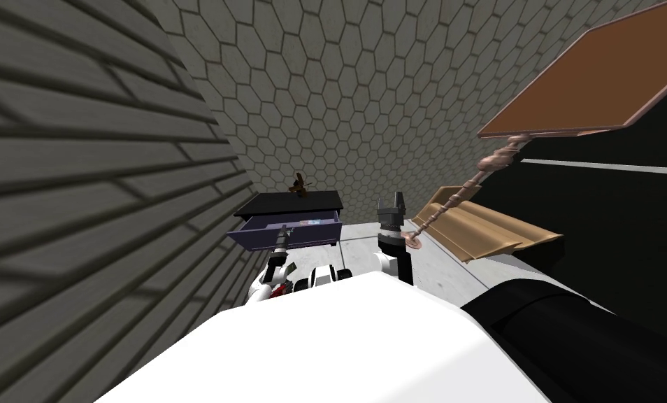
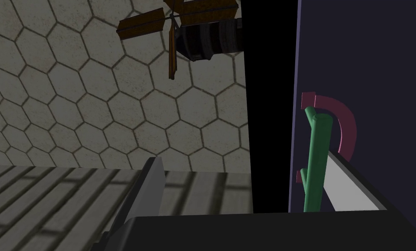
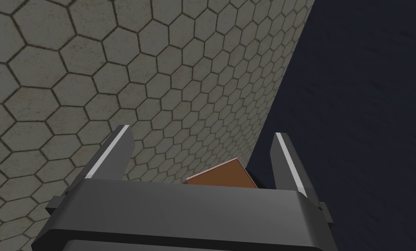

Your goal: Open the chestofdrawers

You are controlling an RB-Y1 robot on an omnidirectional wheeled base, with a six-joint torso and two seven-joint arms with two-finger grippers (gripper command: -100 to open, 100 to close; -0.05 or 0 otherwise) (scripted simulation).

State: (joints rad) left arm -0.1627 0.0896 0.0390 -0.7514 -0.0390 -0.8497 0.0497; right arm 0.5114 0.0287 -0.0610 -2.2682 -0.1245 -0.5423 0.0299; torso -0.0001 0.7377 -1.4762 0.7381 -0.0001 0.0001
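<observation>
The chest of drawers (image 1: 293,205), black-topped, is standing against the hexagon-tiled wall, near the corner with the brick wall. A dark violet drawer (image 1: 318,234) is projecting outward from it. The drawer's green bar handle (image 2: 316,161), on magenta brackets, is lying between the widely spread fingers of the left gripper (image 2: 242,159), just beside one. The right gripper (image 3: 202,135) is hanging well apart from the chest, fingers spread, holding nothing.

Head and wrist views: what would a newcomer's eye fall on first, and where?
The dark chest of drawers by the hexagon-tiled wall, its top drawer pulled out, with the left pincer at the drawer's front. Next, the big brown panel on a beaded pole, upper right. The left wrist view shows a green handle between that pincer's open fingers.
</observation>
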